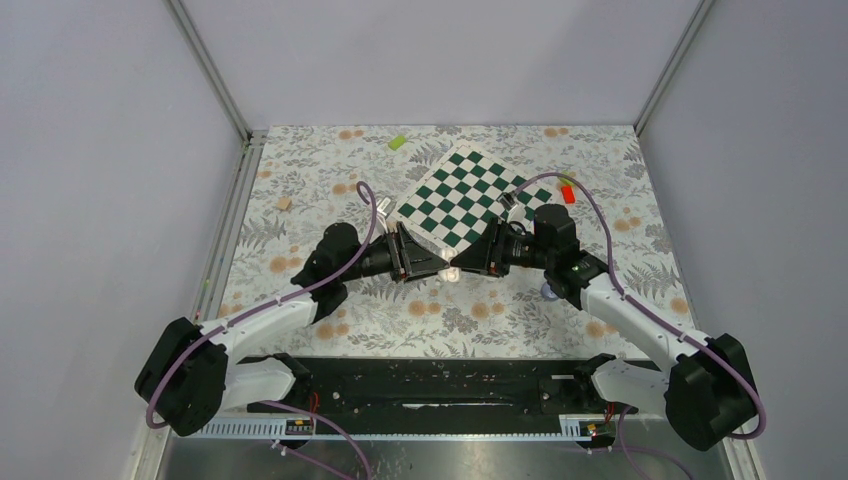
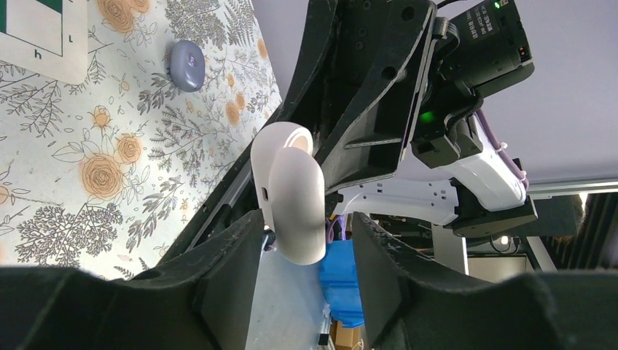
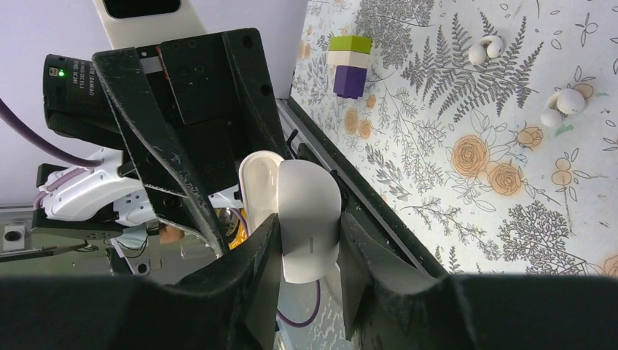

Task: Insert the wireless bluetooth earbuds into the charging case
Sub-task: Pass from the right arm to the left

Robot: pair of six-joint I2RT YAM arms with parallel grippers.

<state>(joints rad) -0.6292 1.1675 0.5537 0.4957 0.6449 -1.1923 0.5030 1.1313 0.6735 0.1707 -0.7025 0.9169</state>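
Note:
The white charging case point(image 1: 447, 268) hangs in the air between both grippers, above the floral cloth. My right gripper point(image 3: 310, 233) is shut on the case point(image 3: 310, 219), with both fingers pressed to its sides. The case's lid point(image 3: 259, 186) stands ajar. In the left wrist view my left gripper point(image 2: 306, 233) is open. Its fingers stand either side of the case's end point(image 2: 295, 197), with a gap on the right side. Two white earbuds point(image 3: 484, 49) point(image 3: 565, 104) lie apart on the cloth in the right wrist view.
A green-white-purple stacked block point(image 3: 350, 65) stands on the cloth near the earbuds. A purplish oval thing point(image 2: 187, 64) lies near the right arm. A chessboard sheet point(image 1: 465, 195) lies at the back, with a green block point(image 1: 398, 142), a red block point(image 1: 568, 194) and a tan block point(image 1: 284, 203) around it.

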